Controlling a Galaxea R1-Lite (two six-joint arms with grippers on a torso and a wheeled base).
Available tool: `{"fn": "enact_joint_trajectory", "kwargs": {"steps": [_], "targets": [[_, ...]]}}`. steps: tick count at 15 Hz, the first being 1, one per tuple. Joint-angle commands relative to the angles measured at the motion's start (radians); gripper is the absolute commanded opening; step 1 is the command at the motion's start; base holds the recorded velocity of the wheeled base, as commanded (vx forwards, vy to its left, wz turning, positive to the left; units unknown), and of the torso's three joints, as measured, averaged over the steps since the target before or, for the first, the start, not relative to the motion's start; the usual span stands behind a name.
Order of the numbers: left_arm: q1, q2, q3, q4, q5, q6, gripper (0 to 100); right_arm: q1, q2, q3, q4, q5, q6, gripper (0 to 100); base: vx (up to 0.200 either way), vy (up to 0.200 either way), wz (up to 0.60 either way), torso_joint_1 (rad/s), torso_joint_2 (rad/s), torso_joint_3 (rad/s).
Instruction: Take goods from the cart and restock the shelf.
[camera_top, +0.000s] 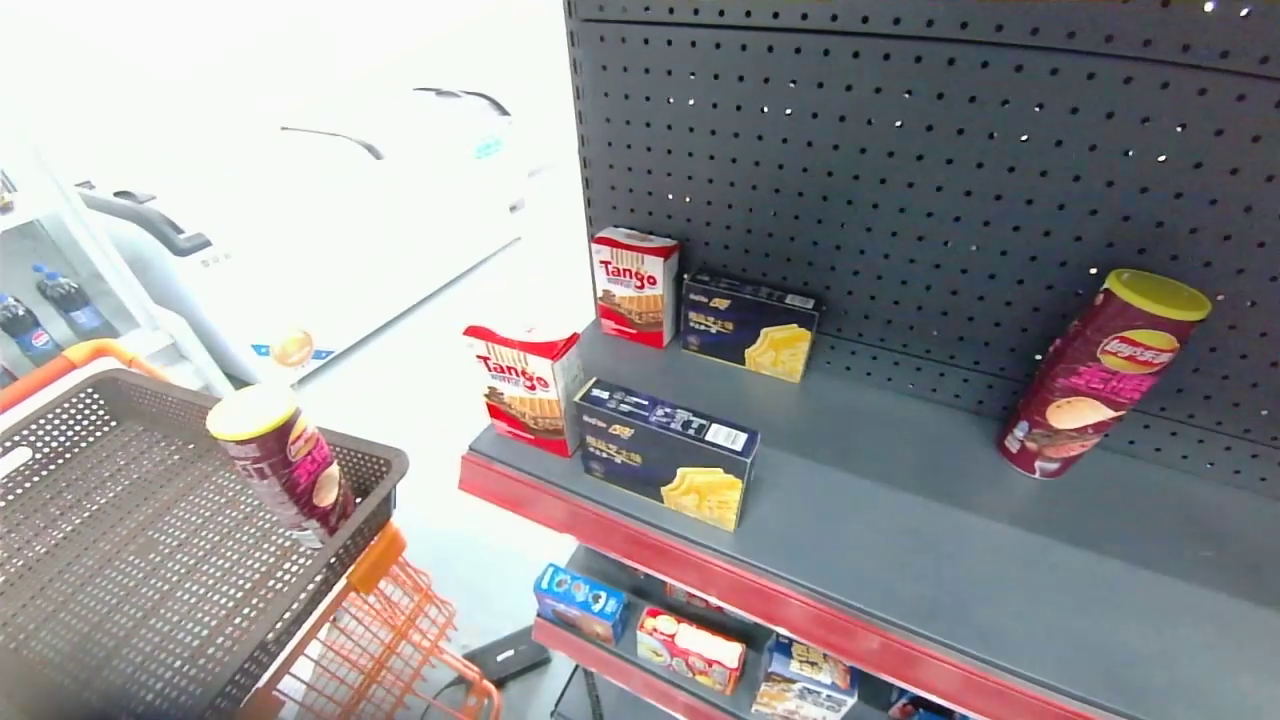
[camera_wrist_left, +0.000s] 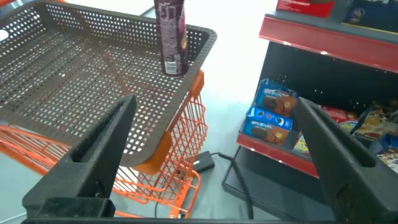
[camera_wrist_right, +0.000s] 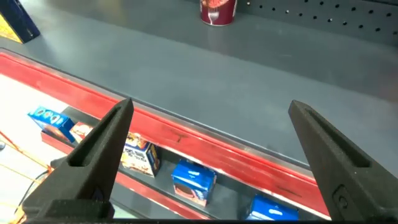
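Note:
A maroon chip can with a yellow lid (camera_top: 281, 461) stands upright in the brown mesh cart basket (camera_top: 120, 560), near its far right corner; the left wrist view has that can (camera_wrist_left: 171, 34) ahead of my left gripper (camera_wrist_left: 214, 155), which is open and holds nothing, low beside the basket (camera_wrist_left: 74, 87). A second chip can (camera_top: 1100, 372) stands at the back right of the grey shelf (camera_top: 900, 520). My right gripper (camera_wrist_right: 214, 162) hangs open in front of the shelf's red edge (camera_wrist_right: 186, 134), and that can's base (camera_wrist_right: 217, 11) lies far beyond it.
Two red wafer boxes (camera_top: 524, 385) (camera_top: 633, 285) and two dark blue boxes (camera_top: 668, 462) (camera_top: 748, 325) stand on the shelf's left part. Lower shelves hold blue and red snack packs (camera_top: 690, 650). The orange cart frame (camera_top: 380, 640) sits under the basket. A dark pegboard (camera_top: 900, 150) backs the shelf.

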Motion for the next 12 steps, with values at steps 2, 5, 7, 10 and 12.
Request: {"fn": "enact_joint_trajectory", "kwargs": {"steps": [2, 5, 7, 10, 12], "targets": [[0.0, 0.0, 0.0, 0.0, 0.0, 0.0, 100, 0.001, 0.0, 0.0, 0.0, 0.0, 0.0, 100, 0.0, 0.0, 0.0, 0.0, 0.0, 0.0], [0.0, 0.0, 0.0, 0.0, 0.0, 0.0, 100, 0.001, 0.0, 0.0, 0.0, 0.0, 0.001, 100, 0.0, 0.0, 0.0, 0.0, 0.0, 0.0], [0.0, 0.0, 0.0, 0.0, 0.0, 0.0, 100, 0.001, 0.0, 0.0, 0.0, 0.0, 0.0, 100, 0.0, 0.0, 0.0, 0.0, 0.0, 0.0], [0.0, 0.0, 0.0, 0.0, 0.0, 0.0, 100, 0.001, 0.0, 0.0, 0.0, 0.0, 0.0, 100, 0.0, 0.0, 0.0, 0.0, 0.0, 0.0], [0.0, 0.0, 0.0, 0.0, 0.0, 0.0, 100, 0.001, 0.0, 0.0, 0.0, 0.0, 0.0, 100, 0.0, 0.0, 0.0, 0.0, 0.0, 0.0]]}}
